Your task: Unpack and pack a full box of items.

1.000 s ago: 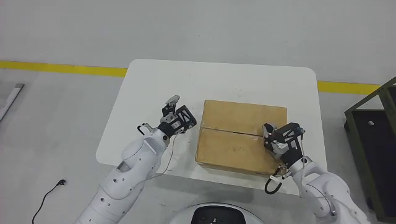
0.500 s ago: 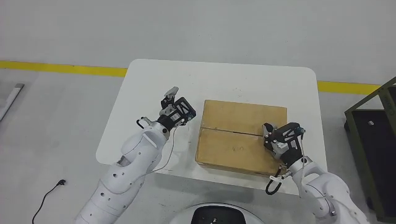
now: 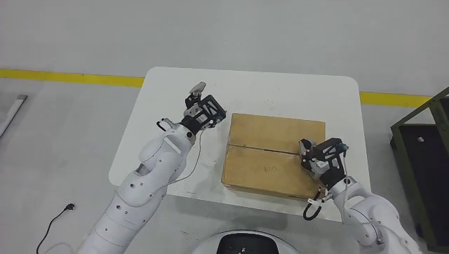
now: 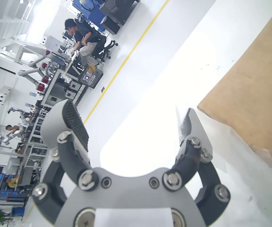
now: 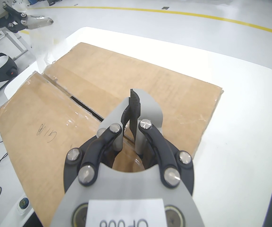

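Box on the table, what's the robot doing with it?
The cardboard box sits closed on the white table, nothing unpacked yet. The right gripper, shut, is at the seam between the flaps near one end. The left gripper hangs open over the table beside the other end, holding nothing.

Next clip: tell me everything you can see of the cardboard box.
The cardboard box is a flat, brown rectangular carton lying on the white table. Its two top flaps are closed and meet at a seam with a narrow dark gap. Glossy clear tape shows along the seam and edges, and one flap carries handwriting. The shut right gripper is over the seam's end; contact is unclear. The open left gripper is clear of the box.
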You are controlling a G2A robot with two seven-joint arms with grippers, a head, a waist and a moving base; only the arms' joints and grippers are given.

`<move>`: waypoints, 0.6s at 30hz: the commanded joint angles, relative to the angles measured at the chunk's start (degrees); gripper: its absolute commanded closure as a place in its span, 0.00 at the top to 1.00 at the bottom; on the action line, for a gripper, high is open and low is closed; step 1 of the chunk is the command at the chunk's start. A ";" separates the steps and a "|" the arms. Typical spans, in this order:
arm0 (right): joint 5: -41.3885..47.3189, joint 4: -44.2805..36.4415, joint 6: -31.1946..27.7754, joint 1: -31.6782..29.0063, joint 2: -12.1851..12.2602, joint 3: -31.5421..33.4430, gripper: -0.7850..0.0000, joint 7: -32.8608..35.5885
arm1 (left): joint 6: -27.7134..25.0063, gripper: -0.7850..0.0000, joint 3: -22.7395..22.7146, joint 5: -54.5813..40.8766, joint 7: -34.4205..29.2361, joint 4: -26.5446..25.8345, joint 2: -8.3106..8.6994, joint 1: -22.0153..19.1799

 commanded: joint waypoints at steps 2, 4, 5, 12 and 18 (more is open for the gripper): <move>0.01 0.02 -0.16 -0.08 -0.03 0.01 0.00 0.07 | 0.22 1.00 -0.06 -0.08 -0.07 -0.14 -0.24 -0.86; 0.11 -0.04 -0.23 -0.07 -0.05 0.12 0.00 0.03 | 0.50 1.00 -0.16 0.33 -0.06 -0.35 -0.39 -1.61; 0.22 -0.14 -0.16 -0.02 -0.05 0.30 0.00 -0.06 | 0.73 1.00 -0.38 -0.16 -0.02 -0.58 -0.48 -1.89; 1.61 -1.22 0.12 0.25 -0.07 2.16 0.00 -0.24 | -0.88 1.00 -0.56 -2.92 0.40 -2.50 -1.12 -3.86; 2.61 -2.25 -0.20 0.14 -0.02 3.85 0.00 0.38 | -2.67 1.00 1.48 -5.09 1.55 -3.59 -2.08 -6.25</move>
